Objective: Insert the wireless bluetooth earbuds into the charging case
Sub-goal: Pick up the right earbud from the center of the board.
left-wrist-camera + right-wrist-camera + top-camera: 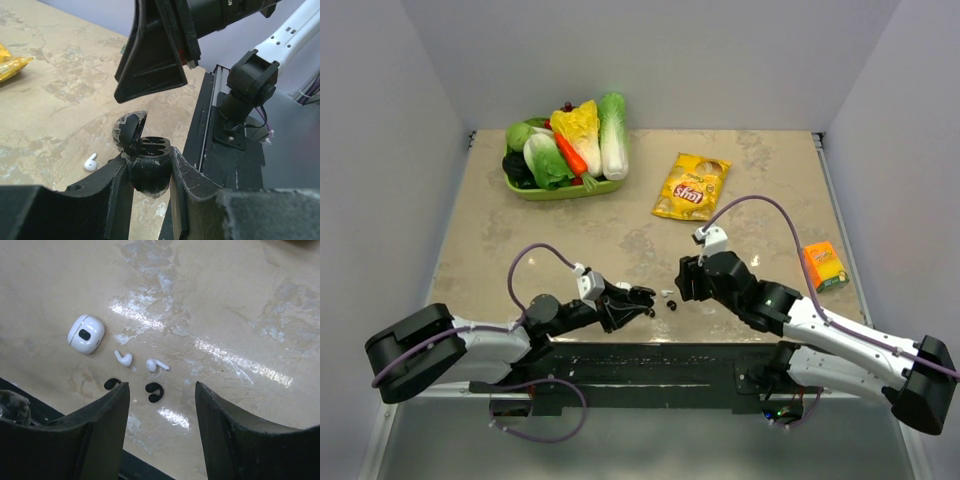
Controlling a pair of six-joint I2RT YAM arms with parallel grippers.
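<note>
Left gripper (149,159): jaws closed on the black charging case (150,175), clamped around its lower body, with the lid (131,129) hinged open and two sockets showing. Right gripper (161,387): jaws spread wide with nothing between them, poised over the table (520,240) just beside the left gripper and its case. One dark earbud (154,391) lies on the table in line with the gap between the right fingers, untouched. The second dark earbud (112,384) lies just off the tip of one finger. A white earbud (123,358) and a second white earbud (157,364) lie side by side just beyond the dark pair, apart from each other. A closed white case (86,333) sits near them, further out. Far side of the table: a green basket of vegetables (565,150) and a yellow chip bag (691,186). An orange box (824,265) stands near the right edge.
</note>
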